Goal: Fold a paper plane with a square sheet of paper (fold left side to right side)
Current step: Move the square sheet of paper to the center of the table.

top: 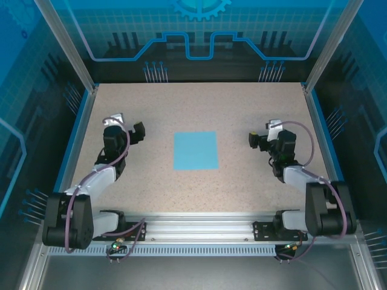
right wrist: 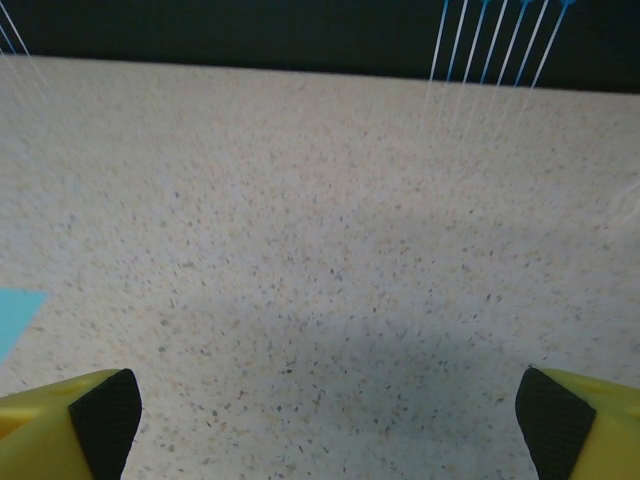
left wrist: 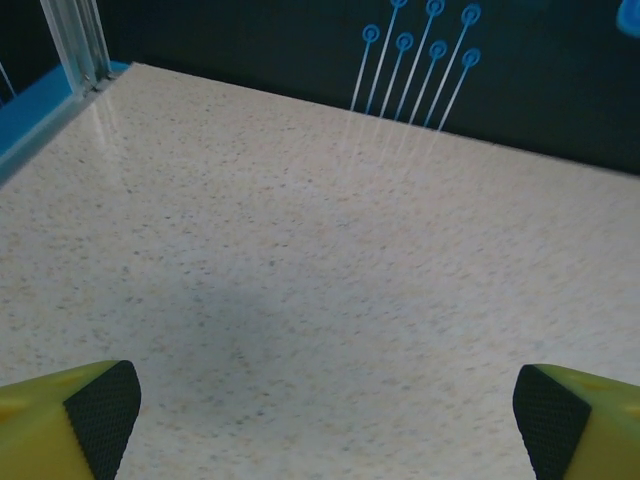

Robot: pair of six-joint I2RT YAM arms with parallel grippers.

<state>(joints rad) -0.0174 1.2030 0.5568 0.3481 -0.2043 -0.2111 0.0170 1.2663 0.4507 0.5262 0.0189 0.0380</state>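
Note:
The square sheet of paper (top: 195,150) lies flat and light blue at the middle of the speckled table, with straight edges. One corner of it (right wrist: 15,315) shows at the left edge of the right wrist view. My left gripper (top: 116,124) hangs to the left of the sheet, well apart from it, and stands open (left wrist: 325,425) with bare table between its yellow fingers (left wrist: 60,420). My right gripper (top: 275,128) is to the right of the sheet, also apart from it, open (right wrist: 325,420) with nothing between its fingers (right wrist: 70,420).
The speckled table (top: 151,109) is bounded by blue rims and metal posts (top: 66,48) at the left and right. A dark patterned back wall (top: 199,42) closes the far side. The arm bases sit on a rail (top: 199,226) at the near edge.

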